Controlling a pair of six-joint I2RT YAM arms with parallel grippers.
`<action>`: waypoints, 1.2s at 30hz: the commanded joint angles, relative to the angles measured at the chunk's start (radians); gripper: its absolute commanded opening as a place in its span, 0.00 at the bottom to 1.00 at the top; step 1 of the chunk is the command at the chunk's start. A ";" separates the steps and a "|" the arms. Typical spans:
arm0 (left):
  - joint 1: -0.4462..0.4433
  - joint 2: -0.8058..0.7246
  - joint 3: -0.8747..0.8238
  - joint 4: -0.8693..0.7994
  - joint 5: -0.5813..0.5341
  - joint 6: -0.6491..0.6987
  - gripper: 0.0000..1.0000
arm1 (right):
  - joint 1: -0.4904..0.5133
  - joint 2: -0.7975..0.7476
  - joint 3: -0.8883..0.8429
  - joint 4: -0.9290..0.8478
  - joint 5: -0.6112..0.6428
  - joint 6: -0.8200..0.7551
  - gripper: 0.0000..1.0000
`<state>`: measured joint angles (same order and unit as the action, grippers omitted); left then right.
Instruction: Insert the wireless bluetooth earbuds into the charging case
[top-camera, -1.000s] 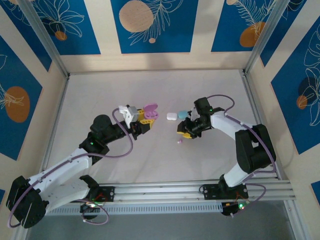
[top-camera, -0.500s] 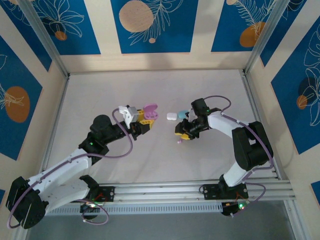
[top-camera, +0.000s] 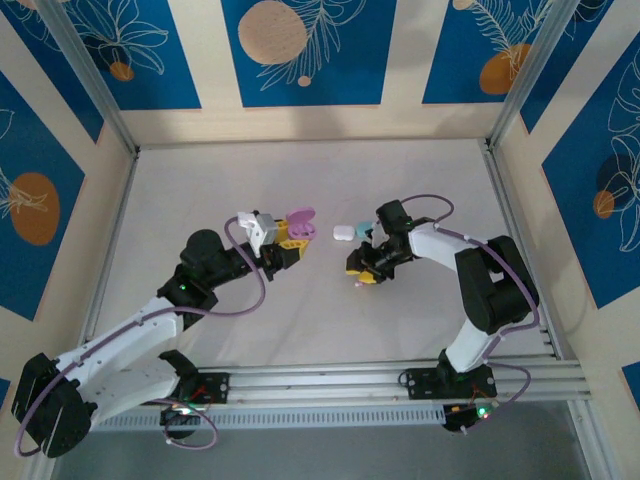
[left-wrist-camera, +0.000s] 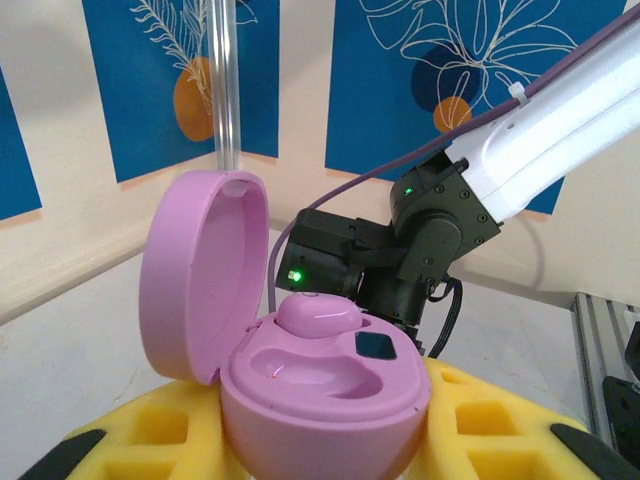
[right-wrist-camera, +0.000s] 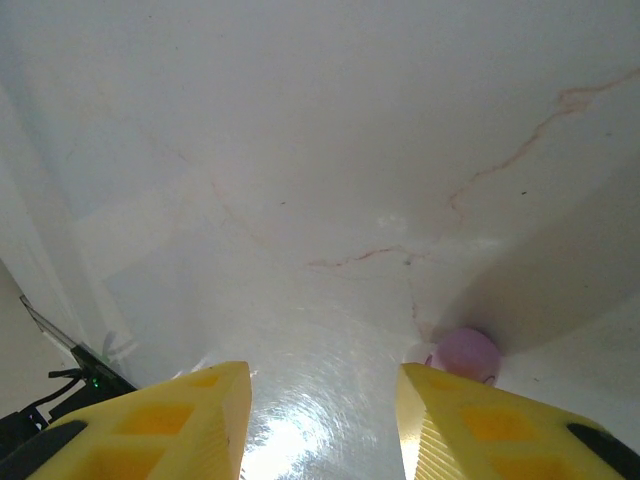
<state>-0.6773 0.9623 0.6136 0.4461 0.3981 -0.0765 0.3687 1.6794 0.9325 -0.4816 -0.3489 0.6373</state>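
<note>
My left gripper (top-camera: 287, 243) is shut on the open pink charging case (top-camera: 300, 226), held above the table with its lid up. In the left wrist view the case (left-wrist-camera: 320, 385) sits between the yellow fingers (left-wrist-camera: 505, 430). One pink earbud (left-wrist-camera: 317, 315) lies in its far slot and the near slot is bare. My right gripper (top-camera: 362, 268) hangs low over the table, open, with nothing between its fingers (right-wrist-camera: 190, 420). A loose pink earbud (right-wrist-camera: 467, 355) lies on the table just past the right fingertip, outside the gap; from above it (top-camera: 356, 285) peeks out beside the gripper.
A shut white case (top-camera: 343, 232) and a teal case (top-camera: 366, 228) lie side by side behind my right gripper. The white table (top-camera: 200, 180) is fenced by metal posts and patterned walls. The rail (top-camera: 400, 378) with both arm bases runs along the near edge.
My right gripper has slid left and a little nearer, closing in over the loose pink earbud. The left arm and the pink case have stayed still.
</note>
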 joint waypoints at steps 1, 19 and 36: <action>-0.005 -0.013 0.033 0.008 0.001 0.007 0.28 | 0.006 0.006 0.001 -0.005 -0.027 0.002 0.43; -0.005 -0.011 0.045 -0.009 -0.001 0.007 0.28 | 0.014 0.011 -0.010 0.041 -0.036 0.022 0.42; -0.005 -0.024 0.042 -0.004 0.006 0.007 0.28 | 0.021 -0.018 0.020 0.008 -0.005 0.021 0.42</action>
<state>-0.6773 0.9581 0.6209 0.4259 0.3985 -0.0765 0.3851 1.6794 0.9340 -0.4419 -0.3481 0.6487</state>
